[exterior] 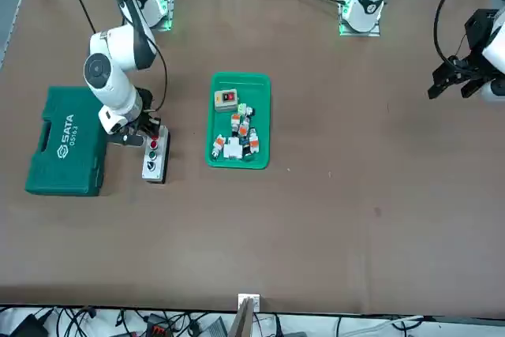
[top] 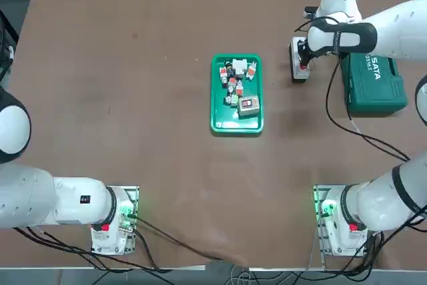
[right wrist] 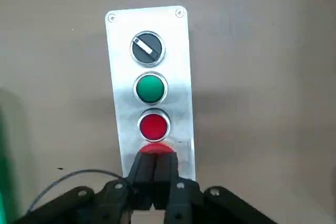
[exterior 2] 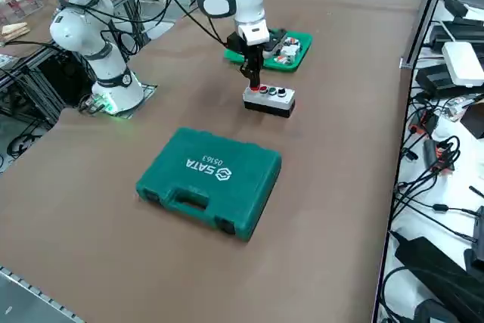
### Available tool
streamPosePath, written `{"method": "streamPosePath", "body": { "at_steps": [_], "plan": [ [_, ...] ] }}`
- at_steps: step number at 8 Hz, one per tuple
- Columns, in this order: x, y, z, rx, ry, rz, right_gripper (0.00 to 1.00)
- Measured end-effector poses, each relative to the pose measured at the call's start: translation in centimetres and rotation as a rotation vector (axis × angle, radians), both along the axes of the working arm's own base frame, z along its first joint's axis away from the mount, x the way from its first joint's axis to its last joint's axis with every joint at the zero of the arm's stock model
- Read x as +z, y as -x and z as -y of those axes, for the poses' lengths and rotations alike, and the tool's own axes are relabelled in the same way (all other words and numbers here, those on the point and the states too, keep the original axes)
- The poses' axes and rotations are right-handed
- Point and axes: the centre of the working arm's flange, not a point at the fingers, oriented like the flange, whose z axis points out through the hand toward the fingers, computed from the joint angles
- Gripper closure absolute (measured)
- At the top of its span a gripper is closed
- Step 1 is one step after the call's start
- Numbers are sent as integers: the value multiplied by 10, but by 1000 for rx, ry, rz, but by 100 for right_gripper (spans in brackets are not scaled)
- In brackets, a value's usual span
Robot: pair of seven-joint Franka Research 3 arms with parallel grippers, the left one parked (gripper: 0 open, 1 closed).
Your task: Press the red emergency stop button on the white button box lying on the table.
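Observation:
The white button box (right wrist: 122, 77) lies on the brown table (top: 133, 98) between a green tray and a green case, also seen in the top view (top: 294, 55), front view (exterior: 151, 170) and right side view (exterior 2: 272, 105). Its face carries a dark selector, a green button and a small red button in a row. At the end of that row, the red emergency stop button (right wrist: 156, 148) shows only as a red rim. My right gripper (right wrist: 155, 174) is shut with nothing between its fingers and points straight down, its fingertips covering that button. The right gripper (exterior 2: 254, 85) reaches the box's top.
A green tool case (top: 373, 81) lies close beside the box on the side away from the tray. The green tray (top: 215, 91) with several small parts sits at the table's middle. A black cable hangs from the right arm over the table near the case.

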Motion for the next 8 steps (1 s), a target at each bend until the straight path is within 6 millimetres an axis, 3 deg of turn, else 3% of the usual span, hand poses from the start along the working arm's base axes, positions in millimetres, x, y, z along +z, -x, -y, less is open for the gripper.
{"method": "streamPosePath", "body": {
  "at_steps": [8],
  "plan": [
    [-2,1,0,0,-2,6,99]
  ]
}}
